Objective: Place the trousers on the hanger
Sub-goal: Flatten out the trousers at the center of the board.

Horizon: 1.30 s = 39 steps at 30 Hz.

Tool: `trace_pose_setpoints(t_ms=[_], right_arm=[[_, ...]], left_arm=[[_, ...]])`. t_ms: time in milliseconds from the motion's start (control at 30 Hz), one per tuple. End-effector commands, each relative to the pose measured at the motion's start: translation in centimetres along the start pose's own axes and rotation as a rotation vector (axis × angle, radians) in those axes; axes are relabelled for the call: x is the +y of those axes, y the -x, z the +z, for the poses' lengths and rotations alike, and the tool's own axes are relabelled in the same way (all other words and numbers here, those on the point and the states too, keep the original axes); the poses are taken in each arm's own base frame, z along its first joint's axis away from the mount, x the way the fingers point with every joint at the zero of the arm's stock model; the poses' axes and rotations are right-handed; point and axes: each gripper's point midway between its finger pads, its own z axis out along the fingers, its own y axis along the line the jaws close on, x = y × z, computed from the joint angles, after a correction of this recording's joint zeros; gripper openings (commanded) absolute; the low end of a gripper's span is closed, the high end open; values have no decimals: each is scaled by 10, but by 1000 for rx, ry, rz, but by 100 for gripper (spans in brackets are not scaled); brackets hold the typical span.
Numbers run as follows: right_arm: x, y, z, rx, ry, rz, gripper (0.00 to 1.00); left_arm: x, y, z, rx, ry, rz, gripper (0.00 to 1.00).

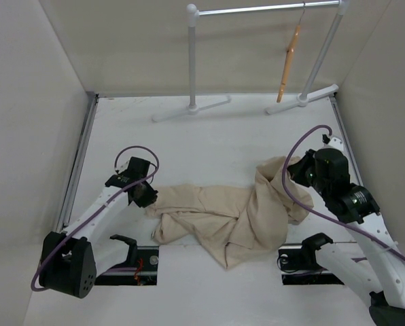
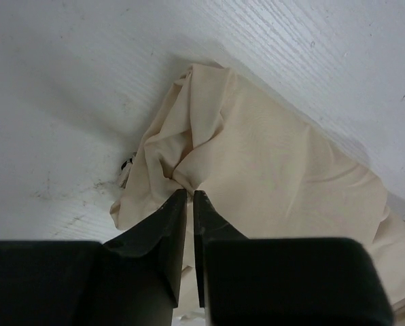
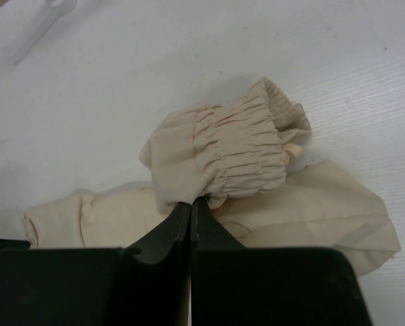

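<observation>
the trousers point(image 1: 223, 217) are lying crumpled on the tabletop point(image 1: 209, 136), left fingers point(image 2: 168, 224) pinching a fold, right fingers point(image 3: 168, 231) clamping the waistband point(image 3: 240, 153); the hanger point(image 1: 289, 64) (on the rack point(image 1: 192, 61), well apart) is hanging bare, so lifting and draping are seemingly remaining.

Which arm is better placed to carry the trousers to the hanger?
Right. The right gripper pinches the trousers at the elastic waistband and sits nearer the hanger hanging back right.
</observation>
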Motion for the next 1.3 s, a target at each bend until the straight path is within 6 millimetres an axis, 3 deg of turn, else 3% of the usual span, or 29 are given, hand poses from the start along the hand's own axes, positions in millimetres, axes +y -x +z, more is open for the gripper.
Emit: trace_pose_setpoints(t_ms=[0,167,433,500,633,733,833,933,1000,1067,1167,1267], right_arm=[[20,26,-12,-77,72,23,3],[19,22,-8,-65,69,18,3],[23,23,0,-61,67,19,3],[26,23,1,-59,77,19,3],[28,22,1,-50,89,18,3],[30,23,4,-55,93,14,3],[52,44,4,-82,145,14,2],[94,87,-2,-145,231,-8,1],[122,124,-18,-219,285,-43,1],[143,162,-43,-307,330,-66,1],[171,215,-106,-456,444,-66,1],[177,239,-170,-570,546,-37,1]], left_arm=[[6,12,-8,-62,12,-14,9],[8,28,-26,-132,29,18,38],[5,0,-4,-31,42,98,39],[1,-1,2,-23,34,99,36],[-6,11,2,-52,28,82,13],[-5,26,-4,-98,28,61,5],[-16,63,-22,-182,-26,-27,3],[-38,106,-46,-266,-83,-80,2],[-49,137,-65,-328,-112,-114,1],[-52,176,-93,-410,-155,-202,1],[-60,235,-144,-529,-265,-334,0],[-70,279,-195,-623,-352,-410,0]])
